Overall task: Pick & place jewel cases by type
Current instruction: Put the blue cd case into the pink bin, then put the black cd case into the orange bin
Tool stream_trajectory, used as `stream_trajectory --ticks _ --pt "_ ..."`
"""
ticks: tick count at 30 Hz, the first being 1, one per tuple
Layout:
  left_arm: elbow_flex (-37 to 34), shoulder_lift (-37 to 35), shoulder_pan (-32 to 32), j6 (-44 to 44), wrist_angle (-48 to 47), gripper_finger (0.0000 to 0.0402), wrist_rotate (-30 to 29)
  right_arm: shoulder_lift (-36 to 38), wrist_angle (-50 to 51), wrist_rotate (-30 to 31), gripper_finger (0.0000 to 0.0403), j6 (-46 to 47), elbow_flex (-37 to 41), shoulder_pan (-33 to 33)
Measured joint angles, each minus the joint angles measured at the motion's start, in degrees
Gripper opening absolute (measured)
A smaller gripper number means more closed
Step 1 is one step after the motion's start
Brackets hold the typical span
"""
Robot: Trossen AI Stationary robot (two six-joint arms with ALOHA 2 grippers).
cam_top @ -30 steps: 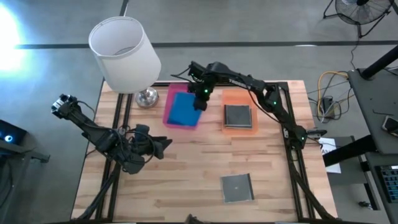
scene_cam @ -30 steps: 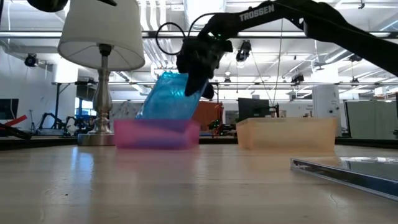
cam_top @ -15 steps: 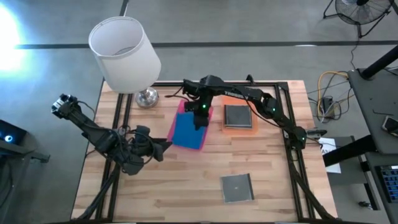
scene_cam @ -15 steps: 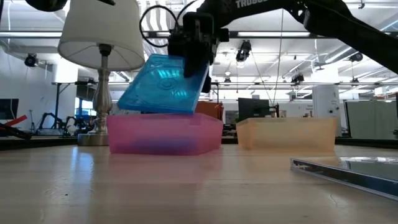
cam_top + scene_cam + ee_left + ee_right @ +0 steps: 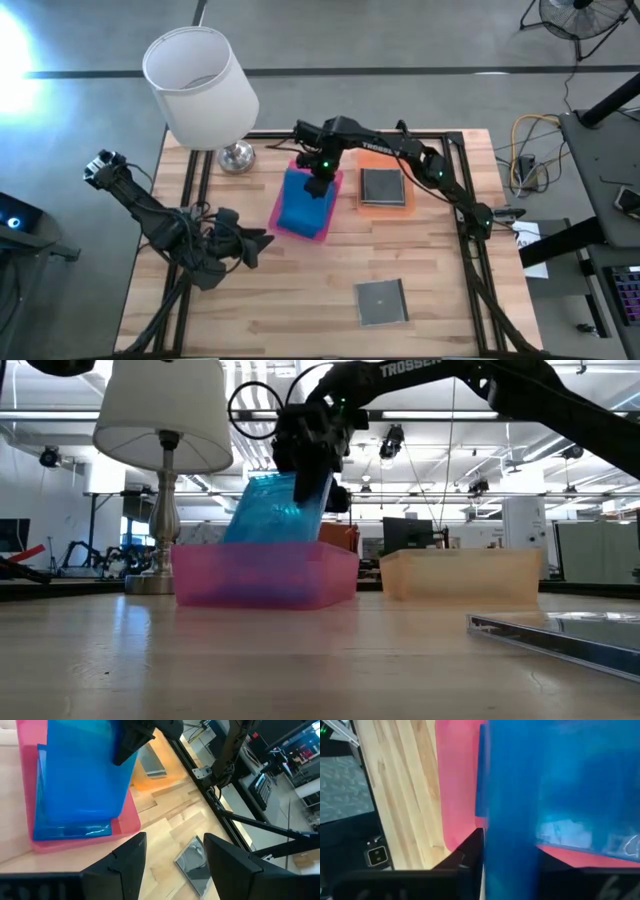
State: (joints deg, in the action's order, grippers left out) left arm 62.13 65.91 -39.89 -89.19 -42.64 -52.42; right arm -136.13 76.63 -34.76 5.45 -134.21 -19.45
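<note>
My right gripper [image 5: 318,168] hangs over the pink tray [image 5: 283,222] and is shut on a translucent blue jewel case [image 5: 272,512], which stands steeply tilted in the tray. The left wrist view shows more blue cases [image 5: 70,829] lying flat in the pink tray [image 5: 125,822] beneath it. A grey case [image 5: 382,185] lies in the orange tray [image 5: 385,208]. Another grey case [image 5: 382,302] lies flat on the table near its near edge. My left gripper [image 5: 262,239] waits open, well above the table's left side, pointing toward the trays. My right gripper pinches the blue case between its two fingers at the upper edge [image 5: 305,482]. The fingers come from above, slanting down. The case is steeply tilted and hangs below the fingers. Its lower edge [image 5: 235,538] reaches down behind the pink tray's wall.
A lamp with a white shade [image 5: 198,85] and metal base [image 5: 237,156] stands at the far left corner beside the pink tray. The orange tray [image 5: 460,573] sits right of the pink one. Bare wood shows in the middle and near left of the table.
My right gripper has moved toward the near edge with the blue case, and the pink tray has slid nearer and turned slightly. The case was lifted flatter over the tray, then tipped steeply again with its lower edge down in the tray.
</note>
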Motion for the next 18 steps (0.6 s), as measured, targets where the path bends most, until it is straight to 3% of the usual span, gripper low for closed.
stream_trajectory --ticks 6,9,12,16,18 --pt "-0.68 0.0 -0.22 0.17 0.11 0.0181 -0.02 -0.57 2.48 0.48 0.0128 0.14 1.18 0.07" --pt "-0.68 0.0 -0.29 0.67 0.11 0.0181 -0.02 -0.64 2.52 4.41 0.015 0.96 1.6 0.07" --pt "-0.68 0.0 -0.36 0.83 0.09 0.0181 -0.02 -0.36 2.55 15.01 0.0161 2.15 1.6 0.14" --pt "-0.68 0.0 -0.73 1.18 -0.04 0.0181 0.0 1.97 2.75 40.25 0.0164 4.4 1.68 0.94" --pt "-0.68 0.0 -0.84 1.89 -0.06 0.0181 0.0 4.22 3.49 49.09 0.0164 4.12 1.66 1.44"
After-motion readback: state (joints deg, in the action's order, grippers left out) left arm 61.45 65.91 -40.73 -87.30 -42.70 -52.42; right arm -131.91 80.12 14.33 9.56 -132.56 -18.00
